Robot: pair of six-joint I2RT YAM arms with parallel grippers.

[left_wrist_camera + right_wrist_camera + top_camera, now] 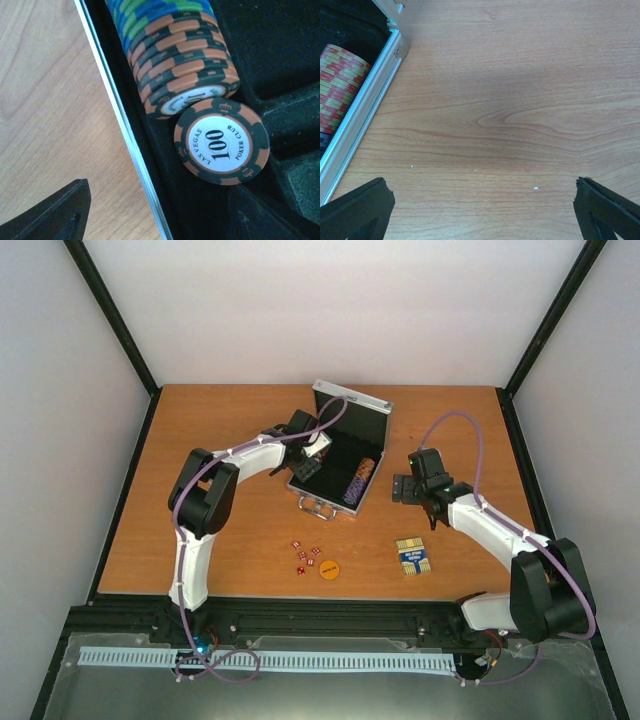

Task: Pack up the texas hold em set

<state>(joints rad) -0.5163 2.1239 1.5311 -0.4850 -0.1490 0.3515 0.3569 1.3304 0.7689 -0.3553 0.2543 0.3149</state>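
Texas hold em set (322, 483) partly packed, both claws spread apart and empty.

The silver case (356, 404) stood open on the worktop (230, 430), lid up, with a row of striped poker chips (180, 60) on edge in its black lining. One "100" chip (221, 143) leaned against the row's end. The left claw (165, 200) hung over the case's side rim, one finger above wood and one above lining, gripping nothing. The right claw (482, 184) hung just right of the case over bare wood, jaws wide. Outside the case, on its handle side, lay the red dice (305, 557), the orange disc (329, 567) and the card deck (412, 556).
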